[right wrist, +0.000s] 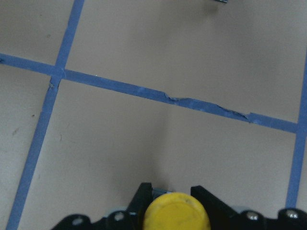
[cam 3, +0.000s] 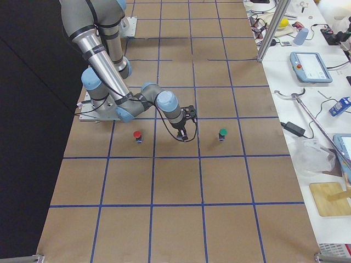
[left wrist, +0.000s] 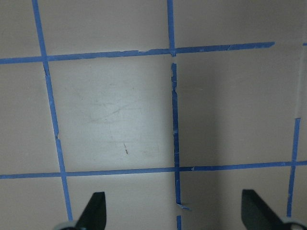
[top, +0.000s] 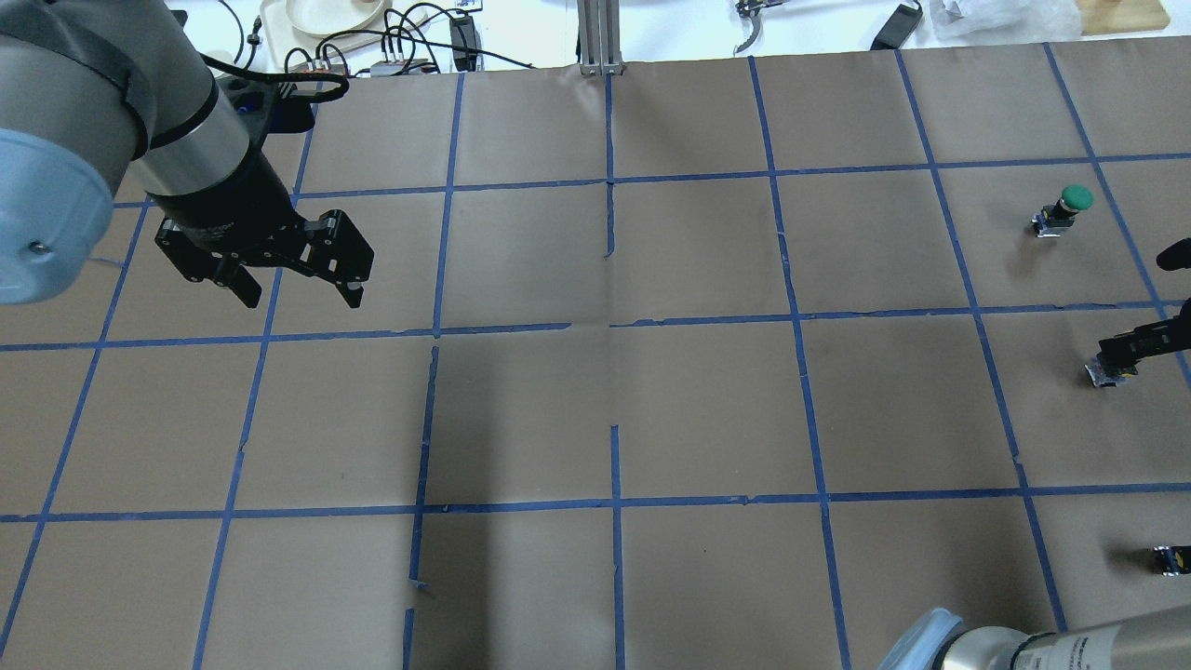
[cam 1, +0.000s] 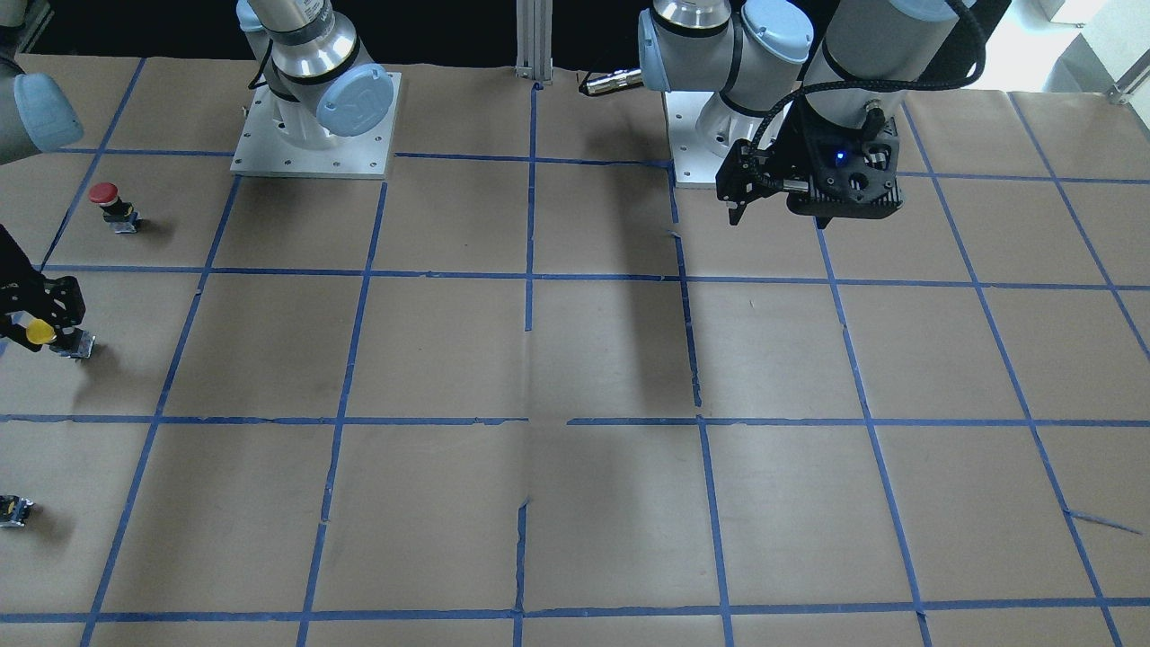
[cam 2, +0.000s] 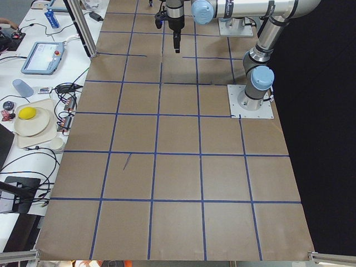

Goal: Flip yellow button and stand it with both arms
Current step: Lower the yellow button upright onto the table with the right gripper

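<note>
The yellow button [cam 1: 40, 333] is at the table's far right side, in my right gripper [cam 1: 45, 316], which is opening around it. Its grey body [cam 1: 78, 343] sticks out sideways, low over the paper; I cannot tell whether it touches. In the right wrist view the yellow cap [right wrist: 176, 212] sits between the black fingers [right wrist: 142, 194]. In the overhead view only the body [top: 1107, 374] shows under the right gripper [top: 1137, 346]. My left gripper [top: 293, 279] is open and empty, hovering far away over the table's left part; its fingertips [left wrist: 96, 211] stand wide apart.
A red-capped button [cam 1: 108, 203] stands beyond the right gripper towards the robot. A green-capped button [top: 1066, 208] stands on the operators' side of it. Blue tape lines grid the brown paper. The arm bases [cam 1: 314, 135] stand at the robot's edge.
</note>
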